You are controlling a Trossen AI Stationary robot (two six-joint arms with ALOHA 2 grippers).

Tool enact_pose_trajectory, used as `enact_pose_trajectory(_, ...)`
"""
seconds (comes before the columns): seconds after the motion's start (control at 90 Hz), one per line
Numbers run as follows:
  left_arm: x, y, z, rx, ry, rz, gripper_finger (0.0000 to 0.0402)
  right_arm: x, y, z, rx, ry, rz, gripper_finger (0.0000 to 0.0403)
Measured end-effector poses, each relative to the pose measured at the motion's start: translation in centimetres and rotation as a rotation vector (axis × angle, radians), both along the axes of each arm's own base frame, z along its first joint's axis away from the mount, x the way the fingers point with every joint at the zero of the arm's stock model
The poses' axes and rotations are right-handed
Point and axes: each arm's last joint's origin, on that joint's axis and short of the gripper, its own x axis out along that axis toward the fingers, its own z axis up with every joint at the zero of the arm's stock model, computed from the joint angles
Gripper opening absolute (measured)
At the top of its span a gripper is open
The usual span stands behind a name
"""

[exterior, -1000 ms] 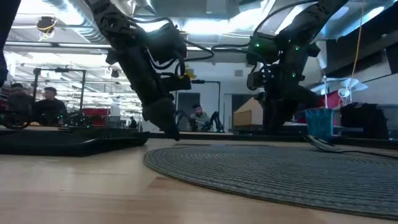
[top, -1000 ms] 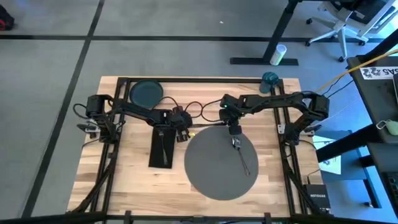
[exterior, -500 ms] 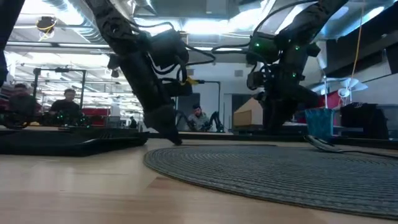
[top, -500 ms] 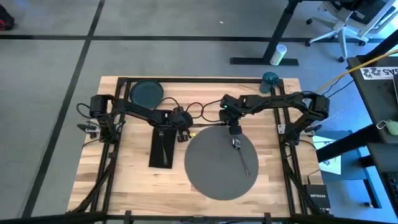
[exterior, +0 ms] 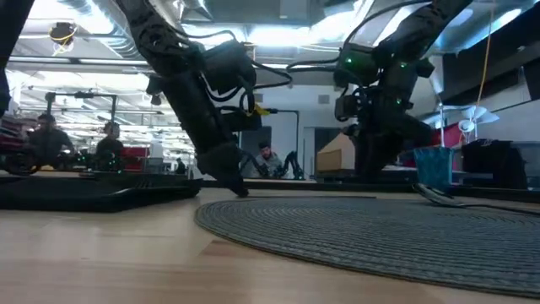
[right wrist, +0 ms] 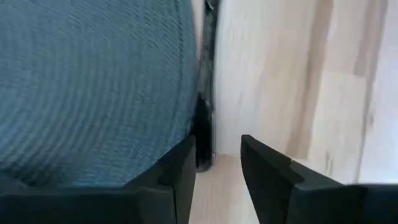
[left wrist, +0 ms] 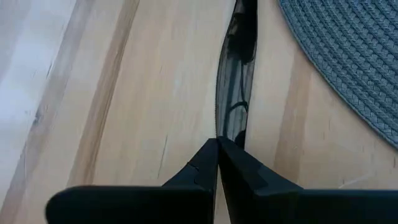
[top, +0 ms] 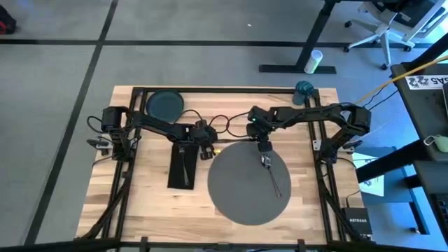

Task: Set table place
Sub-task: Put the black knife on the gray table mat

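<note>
– High view: where do the things lie?
– Grey placemat mid-table, utensil on it; napkin toward the left edge.
– The grippers?
– Left gripper pinched shut at the end of the knife; right gripper slightly parted, holding nothing, at the placemat's far rim.

Open workshop floor around the bench

Seen from above, grey carpet crossed by dark seams surrounds the table; at 1 o'clock stands a black desk leg on a flat foot, with a white office chair at 2 o'clock. The low view shows bright ceiling lights, exposed ducting, and seated people at 9 o'clock.
</note>
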Motion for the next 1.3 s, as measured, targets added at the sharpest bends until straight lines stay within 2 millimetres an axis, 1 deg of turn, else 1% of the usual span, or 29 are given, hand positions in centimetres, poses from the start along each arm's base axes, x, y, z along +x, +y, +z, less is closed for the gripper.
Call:
enact_pose_trajectory(0.078,0.0,0.0,0.0,-0.001,0.001,0.001,0.0000,0.2,0.0,-0.4,0.017,-0.001,0.007,0.0113)
enact_pose_trajectory(0.256,0.0,0.0,-0.1,-0.003,0.003,0.001,0.0000,0.7,-0.2,-2.9,0.031,0.083,0.001,0.0113)
enact_pose_trajectory(0.389,0.0,0.0,-0.1,-0.003,0.005,0.000,0.0000,1.1,-0.6,-3.8,0.030,0.083,-0.010,0.0113)
enact_pose_trajectory(0.533,-0.1,-0.1,-0.1,-0.003,0.007,-0.003,0.0000,1.3,-0.7,-3.9,0.031,0.067,-0.012,0.0112)
enact_pose_trajectory(0.6,-0.1,-0.1,-0.1,-0.003,0.007,-0.003,0.0000,1.2,-0.8,-4.0,0.051,0.064,-0.011,0.0103)
enact_pose_trajectory(0.667,-0.1,-0.1,-0.1,-0.003,0.007,-0.004,0.0000,1.1,-0.9,-4.0,0.063,0.064,-0.014,0.0082)
enact_pose_trajectory(0.778,-0.1,-0.1,-0.1,-0.002,0.007,-0.005,0.0000,1.1,-1.2,-4.0,0.073,0.054,-0.019,0.0026)
enact_pose_trajectory(0.833,-0.1,-0.2,-0.1,-0.002,0.008,-0.007,0.0000,1.0,-1.5,-4.0,0.075,0.046,-0.024,0.0009)
enact_pose_trajectory(1.067,0.1,-0.9,0.0,0.004,0.006,-0.030,0.0000,1.0,-1.7,-4.0,0.058,0.048,-0.033,0.0001)
enact_pose_trajectory(1.178,0.3,-1.1,0.7,0.010,-0.007,-0.035,0.0000,1.0,-1.7,-4.0,0.055,0.049,-0.033,0.0000)
enact_pose_trajectory(1.3,0.2,-1.2,2.1,0.018,-0.030,-0.046,0.0000,0.9,-1.7,-3.4,0.040,0.034,-0.038,0.0000)
